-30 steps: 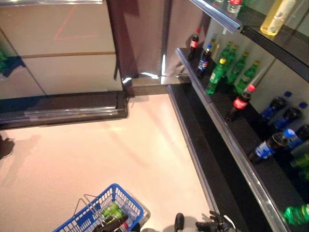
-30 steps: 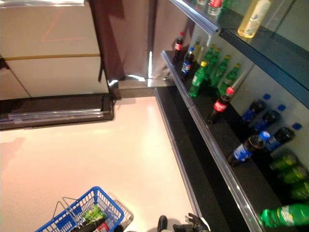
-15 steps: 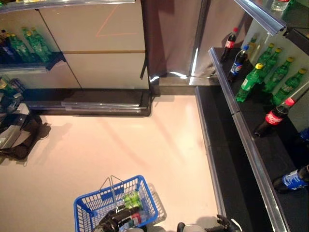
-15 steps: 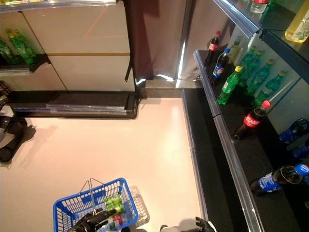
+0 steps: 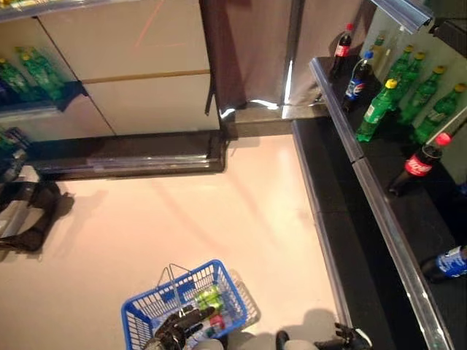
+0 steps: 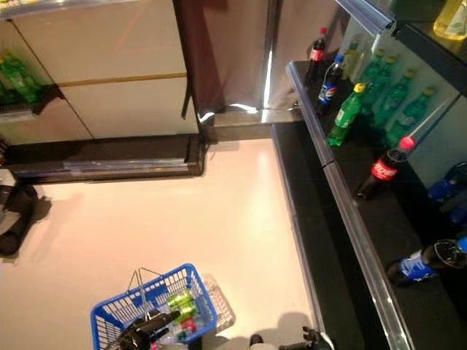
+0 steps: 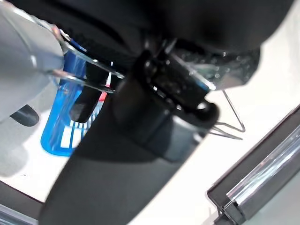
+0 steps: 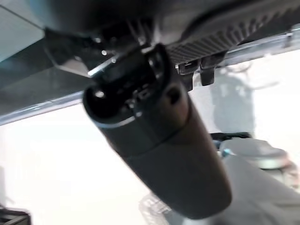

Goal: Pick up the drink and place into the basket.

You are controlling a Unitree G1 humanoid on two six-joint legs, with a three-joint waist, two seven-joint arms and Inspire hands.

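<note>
The left hand (image 5: 177, 327) gripped the handle of the blue basket (image 5: 139, 316), which already held green bottles (image 5: 207, 297). The right hand (image 5: 349, 338) hung low and empty, fingers open. Judged step: between picks; next, reach a shelf (image 5: 379, 219) drink (image 5: 417, 165).
</note>
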